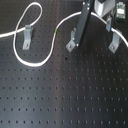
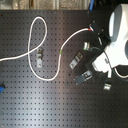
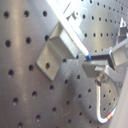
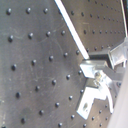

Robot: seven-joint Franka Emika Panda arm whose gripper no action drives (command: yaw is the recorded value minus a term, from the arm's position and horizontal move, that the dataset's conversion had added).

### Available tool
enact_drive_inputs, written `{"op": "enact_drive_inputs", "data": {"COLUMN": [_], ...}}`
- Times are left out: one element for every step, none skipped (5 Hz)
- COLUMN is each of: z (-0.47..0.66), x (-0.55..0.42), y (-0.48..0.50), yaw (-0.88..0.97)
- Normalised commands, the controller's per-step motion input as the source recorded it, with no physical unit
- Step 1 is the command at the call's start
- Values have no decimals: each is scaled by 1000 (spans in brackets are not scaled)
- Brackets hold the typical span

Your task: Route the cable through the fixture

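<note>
Fingertips (image 3: 102, 62) pinched down on the cable (image 1: 37, 62) in the first wrist view, white cord running straight out from between them. Gripper (image 1: 111, 19) parked near the top right of the first exterior view, arm coming in from the top edge and tilted over the board. Same thing in the second exterior view: big white arm body on the second exterior view's right, wrist bent down toward the brackets. Cable arcing from the gripper leftward past the middle bracket (image 1: 72, 41), small green mark (image 1: 56, 30) on that stretch, then sagging into a wide loop, curling up around the left bracket (image 1: 26, 35) and trailing off the first exterior view's left edge. Third bracket (image 1: 114, 43) just below the gripper. All sitting on a black perforated board (image 1: 65, 95).
</note>
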Motion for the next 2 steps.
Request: {"op": "enact_drive_inputs", "data": {"z": [484,532], "x": [-25,147], "y": [54,82], "yaw": [0,0]}}
